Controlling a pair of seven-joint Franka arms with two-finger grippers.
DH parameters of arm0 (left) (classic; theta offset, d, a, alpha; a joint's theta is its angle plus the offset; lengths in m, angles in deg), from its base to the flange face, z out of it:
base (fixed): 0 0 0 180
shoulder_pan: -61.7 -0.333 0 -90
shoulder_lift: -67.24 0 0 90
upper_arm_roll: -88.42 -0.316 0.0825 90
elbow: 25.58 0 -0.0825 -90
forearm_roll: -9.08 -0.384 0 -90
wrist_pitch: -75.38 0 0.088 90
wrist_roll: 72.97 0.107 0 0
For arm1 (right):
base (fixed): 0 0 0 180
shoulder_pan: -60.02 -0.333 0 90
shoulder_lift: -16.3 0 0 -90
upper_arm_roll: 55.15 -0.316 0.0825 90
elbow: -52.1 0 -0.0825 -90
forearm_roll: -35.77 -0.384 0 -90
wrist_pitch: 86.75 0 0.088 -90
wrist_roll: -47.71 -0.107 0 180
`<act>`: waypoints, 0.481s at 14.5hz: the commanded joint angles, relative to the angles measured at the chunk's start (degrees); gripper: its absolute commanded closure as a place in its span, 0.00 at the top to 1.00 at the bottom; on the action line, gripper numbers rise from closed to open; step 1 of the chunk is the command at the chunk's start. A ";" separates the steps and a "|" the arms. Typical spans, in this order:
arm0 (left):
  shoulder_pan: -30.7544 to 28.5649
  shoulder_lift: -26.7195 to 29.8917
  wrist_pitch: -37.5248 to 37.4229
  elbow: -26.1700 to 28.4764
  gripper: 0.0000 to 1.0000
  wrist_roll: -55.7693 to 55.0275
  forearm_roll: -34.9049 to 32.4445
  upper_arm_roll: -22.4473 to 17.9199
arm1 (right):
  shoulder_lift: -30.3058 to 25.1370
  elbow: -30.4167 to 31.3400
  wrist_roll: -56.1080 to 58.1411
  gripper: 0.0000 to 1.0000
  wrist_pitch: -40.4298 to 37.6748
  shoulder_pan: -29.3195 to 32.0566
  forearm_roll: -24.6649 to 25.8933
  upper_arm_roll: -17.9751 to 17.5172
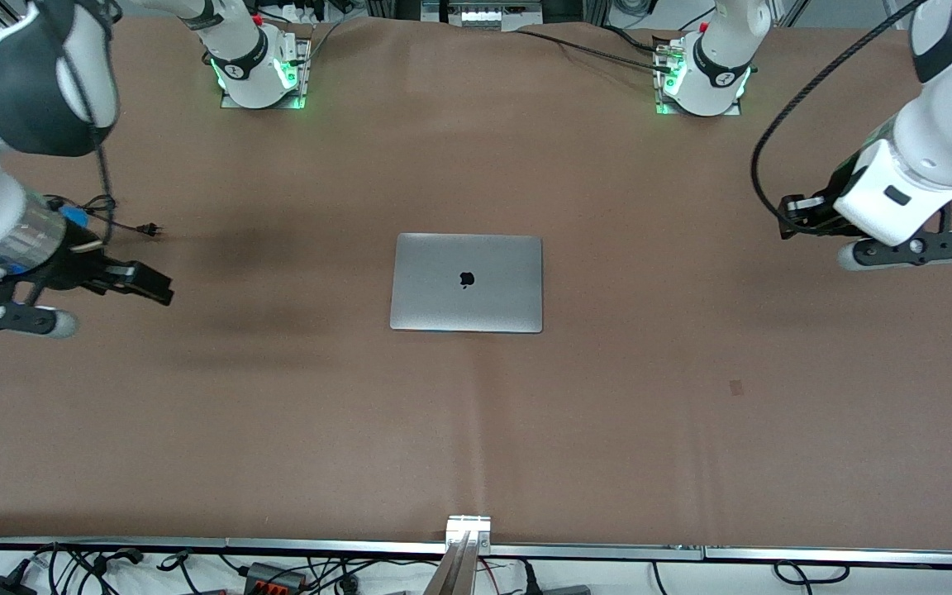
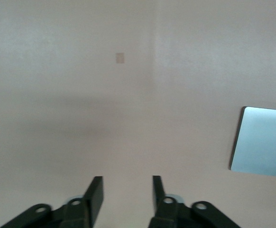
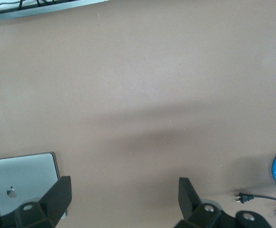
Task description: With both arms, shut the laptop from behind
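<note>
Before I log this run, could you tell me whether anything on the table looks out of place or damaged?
Nothing stands out. The laptop lies shut and flat, square to the table, lid unmarked. A loose plug on a thin cable lies toward the right arm's end. Left gripper and right gripper hang open over bare cloth.

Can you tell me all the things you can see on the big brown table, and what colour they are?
laptop: one, silver-grey, lid shut with a dark apple logo on top, lying flat mid-table.
small plug: one, black, on a thin black cable, on the table toward the right arm's end.
table: one, brown cover, with a small darker square patch.
right gripper: one, black, open, over bare table at the right arm's end.
left gripper: one, black, open, over bare table at the left arm's end.
</note>
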 commanded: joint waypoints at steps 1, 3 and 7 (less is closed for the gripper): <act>-0.50 4.88 1.11 6.39 1.00 1.32 1.39 -2.34 | -1.10 -1.97 2.54 1.00 -1.14 10.42 1.69 -10.05; -0.07 7.69 3.30 10.26 1.00 1.32 1.48 -3.58 | -2.16 -1.97 6.31 1.00 -0.96 17.63 3.99 -16.21; 7.73 8.23 4.88 11.33 1.00 1.32 3.06 -12.68 | -4.09 -1.62 10.02 1.00 -0.88 29.85 7.31 -26.41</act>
